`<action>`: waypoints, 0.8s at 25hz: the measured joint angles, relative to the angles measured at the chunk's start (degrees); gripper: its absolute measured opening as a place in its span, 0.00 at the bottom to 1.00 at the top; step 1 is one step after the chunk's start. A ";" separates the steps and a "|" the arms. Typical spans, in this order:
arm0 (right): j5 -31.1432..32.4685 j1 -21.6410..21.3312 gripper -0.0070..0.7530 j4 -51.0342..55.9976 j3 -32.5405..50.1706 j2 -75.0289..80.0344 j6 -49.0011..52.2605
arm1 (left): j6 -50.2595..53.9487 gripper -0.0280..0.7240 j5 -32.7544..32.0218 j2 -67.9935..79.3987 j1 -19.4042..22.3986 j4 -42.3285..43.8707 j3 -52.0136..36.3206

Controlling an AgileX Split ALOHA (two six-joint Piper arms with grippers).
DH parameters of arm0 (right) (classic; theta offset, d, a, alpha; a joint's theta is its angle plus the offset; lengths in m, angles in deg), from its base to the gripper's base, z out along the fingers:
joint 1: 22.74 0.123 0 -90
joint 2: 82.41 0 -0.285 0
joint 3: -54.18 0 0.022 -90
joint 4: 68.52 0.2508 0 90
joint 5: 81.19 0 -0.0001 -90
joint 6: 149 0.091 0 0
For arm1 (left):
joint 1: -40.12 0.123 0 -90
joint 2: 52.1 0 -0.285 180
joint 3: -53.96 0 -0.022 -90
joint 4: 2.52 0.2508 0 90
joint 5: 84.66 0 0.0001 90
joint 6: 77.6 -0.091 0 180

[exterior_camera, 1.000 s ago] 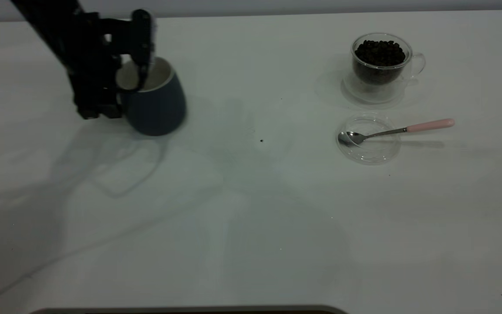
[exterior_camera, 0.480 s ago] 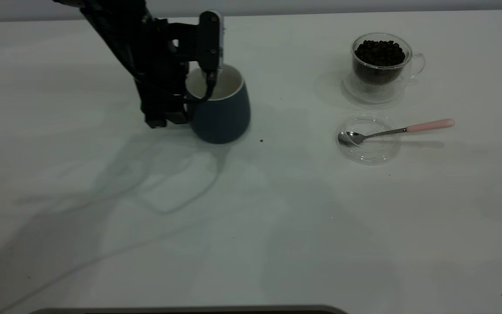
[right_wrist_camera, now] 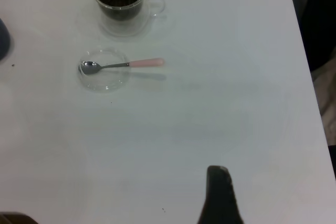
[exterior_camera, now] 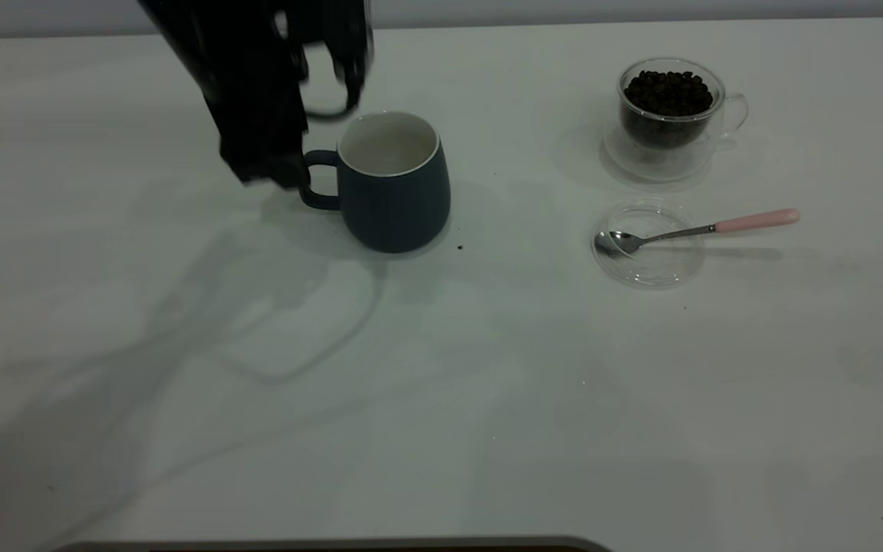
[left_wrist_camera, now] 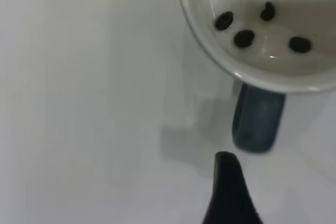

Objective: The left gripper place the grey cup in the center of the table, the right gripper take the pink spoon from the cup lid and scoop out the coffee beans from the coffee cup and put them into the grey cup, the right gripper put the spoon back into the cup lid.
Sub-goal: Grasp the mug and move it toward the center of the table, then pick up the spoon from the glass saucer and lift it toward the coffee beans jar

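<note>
The grey cup stands upright on the table, left of the middle, with its handle towards my left gripper. That gripper is open, empty and raised just beside the handle. In the left wrist view one dark finger shows short of the handle, and several beans lie in the cup's white inside. The pink spoon lies with its bowl in the cup lid. The coffee cup holds the coffee beans. My right gripper is off the exterior view. One of its fingers hangs over bare table, holding nothing.
A dark speck lies just right of the grey cup. The table's right edge and a dark shape beyond it show in the right wrist view. The lid sits in front of the coffee cup at the right.
My left gripper carried the grey cup to the right, set it down and let go. It has now lifted off to the cup's handle side. The spoon, lid and coffee cup have not moved.
</note>
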 joint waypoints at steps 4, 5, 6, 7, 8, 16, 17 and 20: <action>0.00 0.02 0.78 0.00 0.00 0.00 0.00 | 4.43 0.79 -4.81 -7.26 0.00 0.05 0.00; 0.00 0.00 0.78 0.00 0.00 0.00 0.00 | 6.84 0.79 -5.30 -9.62 0.00 0.05 0.00; 0.00 0.00 0.78 0.00 0.00 0.00 0.00 | 9.60 0.79 -5.67 -12.23 0.00 0.10 0.00; 0.00 0.00 0.78 0.00 0.00 0.00 0.00 | 12.51 0.79 -5.94 -14.50 0.00 0.10 0.00; 0.00 0.00 0.78 0.00 0.00 0.00 0.00 | 15.05 0.79 -6.28 -17.44 0.00 0.10 0.00; 0.00 0.00 0.78 0.00 0.00 0.00 0.00 | 32.58 0.79 -28.72 -37.85 0.00 1.53 0.00; 0.00 0.00 0.78 0.00 0.00 0.00 0.00 | 35.17 0.79 -32.64 -39.64 0.00 1.98 0.00; 0.00 0.00 0.78 0.00 0.00 0.00 0.00 | 42.69 0.79 -42.37 -44.23 0.00 4.43 0.00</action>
